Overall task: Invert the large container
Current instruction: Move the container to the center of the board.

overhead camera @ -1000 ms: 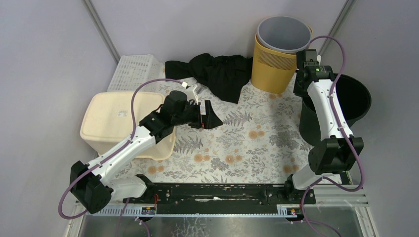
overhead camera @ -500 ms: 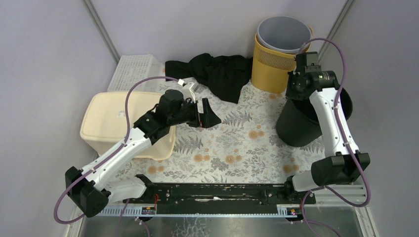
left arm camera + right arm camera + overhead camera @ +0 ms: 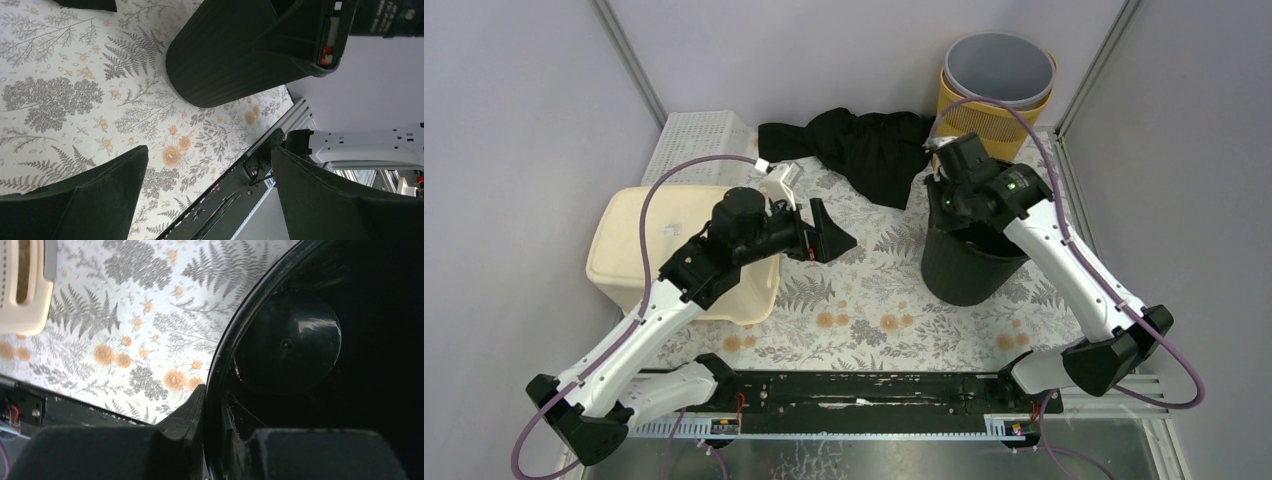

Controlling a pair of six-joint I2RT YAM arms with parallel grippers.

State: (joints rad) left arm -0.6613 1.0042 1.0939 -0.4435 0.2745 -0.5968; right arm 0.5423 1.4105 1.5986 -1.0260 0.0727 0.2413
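Observation:
The large container is a black ribbed bucket (image 3: pixel 969 268), standing upright with its mouth up on the flowered cloth, right of centre. My right gripper (image 3: pixel 952 222) is shut on its rim. In the right wrist view one finger (image 3: pixel 187 415) lies outside the rim and the other is inside, above the bucket's round bottom (image 3: pixel 287 342). My left gripper (image 3: pixel 824 236) hovers open to the bucket's left with nothing in it. The left wrist view shows the left gripper (image 3: pixel 209 149) pointing at the bucket's wall (image 3: pixel 235 55).
A cream lidded box (image 3: pixel 659 250) sits at the left under my left arm. A white perforated basket (image 3: pixel 694 145) is behind it. Black cloth (image 3: pixel 864 145) lies at the back centre. A yellow basket (image 3: pixel 984 120) holding a grey bin (image 3: pixel 999 65) stands at the back right.
My right arm swung left with the bucket, from the table's right edge to right of centre; it tilted on the way and now stands upright. My left arm drew back slightly leftward.

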